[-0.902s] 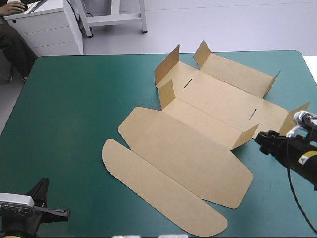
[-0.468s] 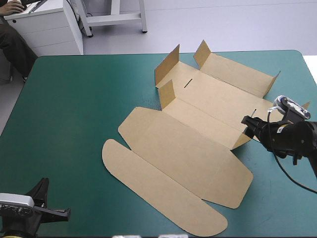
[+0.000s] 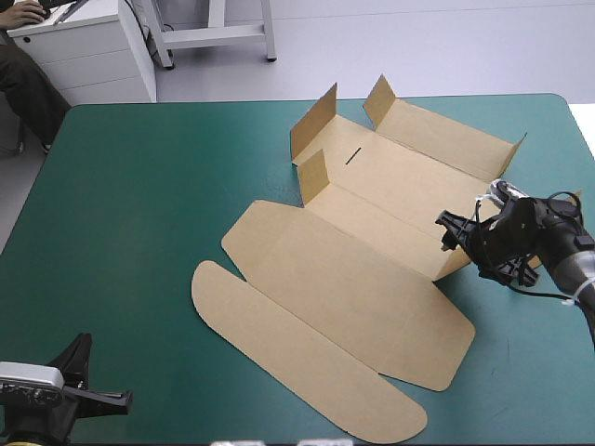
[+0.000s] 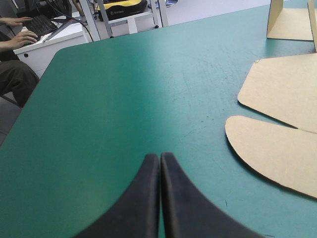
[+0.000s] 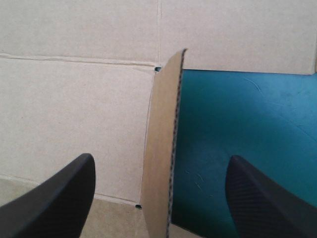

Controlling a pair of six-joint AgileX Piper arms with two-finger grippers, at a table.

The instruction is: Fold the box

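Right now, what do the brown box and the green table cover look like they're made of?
The box: corrugated cardboard, plain matte brown; its cut edge in the right wrist view shows the fluted inner layer. The teal-green cover: probably a vinyl or rubber mat, smooth with a faint sheen and fine scuffs.

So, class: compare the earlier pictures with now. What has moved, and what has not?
The right pincer moved in from the right edge of the table to the right end of the box. Open, it now straddles a raised flap without gripping it. The box and the shut left pincer stayed put.
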